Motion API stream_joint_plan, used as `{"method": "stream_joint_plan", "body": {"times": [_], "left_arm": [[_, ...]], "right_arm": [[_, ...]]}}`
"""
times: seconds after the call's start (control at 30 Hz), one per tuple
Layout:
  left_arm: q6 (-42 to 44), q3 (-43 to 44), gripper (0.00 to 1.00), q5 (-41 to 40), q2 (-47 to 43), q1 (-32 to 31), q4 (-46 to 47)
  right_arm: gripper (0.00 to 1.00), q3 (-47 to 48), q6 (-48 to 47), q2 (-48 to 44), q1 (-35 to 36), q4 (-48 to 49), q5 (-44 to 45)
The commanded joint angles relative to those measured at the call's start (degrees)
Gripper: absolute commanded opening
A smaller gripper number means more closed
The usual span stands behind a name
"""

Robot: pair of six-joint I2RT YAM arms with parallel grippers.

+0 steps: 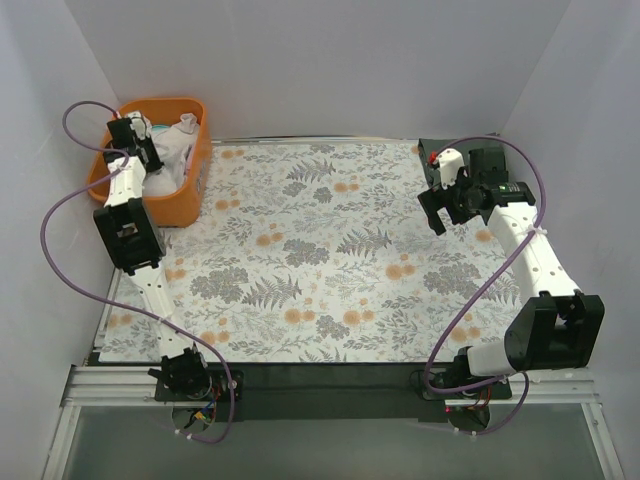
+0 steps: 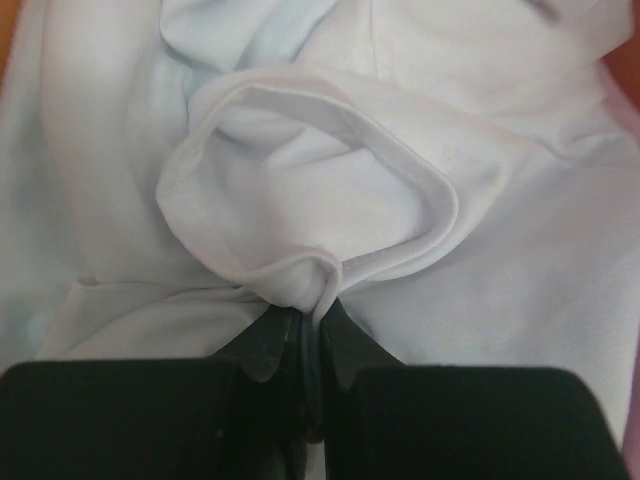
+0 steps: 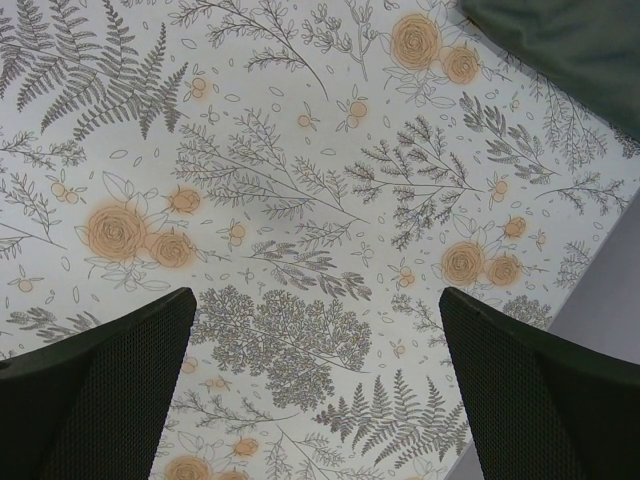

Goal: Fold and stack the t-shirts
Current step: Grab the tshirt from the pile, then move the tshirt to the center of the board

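Note:
A white t-shirt [image 1: 172, 143] lies crumpled in the orange basket [image 1: 195, 172] at the far left. My left gripper [image 1: 140, 128] is down in the basket, shut on the hemmed edge of the white t-shirt [image 2: 330, 180]; the cloth is pinched between its fingertips [image 2: 355, 345]. A dark grey-green t-shirt [image 1: 490, 160] lies at the far right corner, partly hidden by the right arm; its edge shows in the right wrist view [image 3: 570, 45]. My right gripper [image 1: 437, 210] hangs open and empty above the floral covering. The teal t-shirt is out of view.
The floral table covering [image 1: 330, 250] spans the table between the arms. White walls close in the back and both sides. The table's right edge shows in the right wrist view [image 3: 610, 290].

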Motion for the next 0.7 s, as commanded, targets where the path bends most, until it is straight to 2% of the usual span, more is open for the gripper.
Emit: {"method": "stream_joint_plan", "body": {"times": [0.0, 0.13, 0.33, 0.5, 0.63, 0.67], "left_arm": [[-1.77, 6.68, 0.00, 2.24, -9.70, 0.75, 2.87], [-3.52, 10.04, 0.00, 5.05, -14.80, 0.84, 7.52], [-6.78, 6.54, 0.00, 10.59, -25.07, 0.75, 19.72], [-9.07, 4.59, 0.00, 14.54, -29.58, 0.66, 28.79], [-9.50, 5.82, 0.00, 13.32, -29.84, 0.84, 28.98], [-10.47, 5.91, 0.00, 18.02, -30.11, 0.92, 28.98]], "right_arm": [[0.98, 2.62, 0.62, -2.31, -0.03, 0.11, -0.77], [0.98, 2.35, 0.44, -3.36, -0.03, 0.02, -1.03], [0.98, 2.09, 0.62, -4.59, 0.06, 0.10, -1.65], [0.98, 2.00, 0.62, -5.56, -0.03, 0.10, -2.00], [0.98, 1.65, 0.88, -6.00, 0.06, 0.19, -2.09], [0.98, 1.65, 0.88, -6.26, -0.03, 0.19, -2.00]]}}
